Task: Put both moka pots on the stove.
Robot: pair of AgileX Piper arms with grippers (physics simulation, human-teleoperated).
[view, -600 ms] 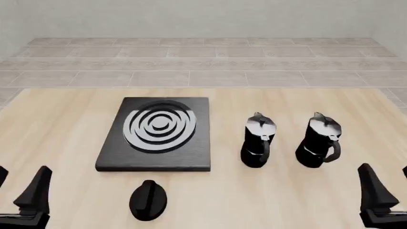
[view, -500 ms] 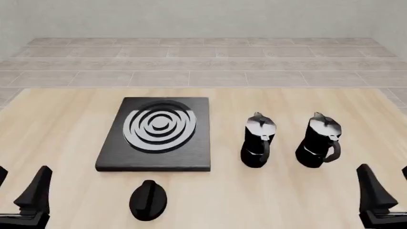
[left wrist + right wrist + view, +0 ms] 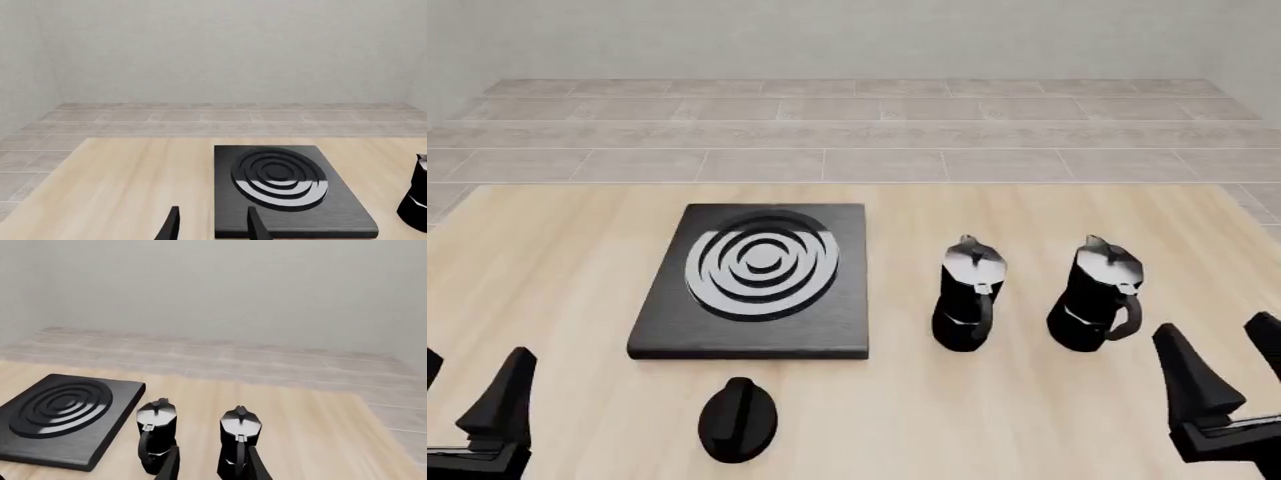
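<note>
On a pale wooden table point(image 3: 561, 250), with a grey tiled floor point(image 3: 854, 130) and a plain wall beyond. Largest on it: the stove point(image 3: 754, 281), a flat black slab with silver-white rings, lying left of centre and bare on top; seen again in the left wrist view point(image 3: 288, 192) and the right wrist view point(image 3: 57, 417).

To the right of the stove, two moka pots upright on the tabletop, side by side and apart from each other. The nearer-to-stove pot point(image 3: 968, 294) just beside the slab's right edge without touching it; the farther pot point(image 3: 1096, 294) further right, handle toward the front. Both also in the right wrist view, the nearer-to-stove pot point(image 3: 157, 435) and the farther pot point(image 3: 239, 441), neither on the stove.

In front of the stove, near its front edge but clear of it, a black oval knob point(image 3: 738, 419) lying on the wood.

Low at the front corners, the left gripper point(image 3: 467, 400) and right gripper point(image 3: 1228, 375), both above the table edge and well short of the pots. Fingers point(image 3: 172, 226) of the left parted with a clear gap, grasping nothing. Fingers point(image 3: 254, 465) of the right likewise parted, nothing between them, aimed toward the farther pot.
</note>
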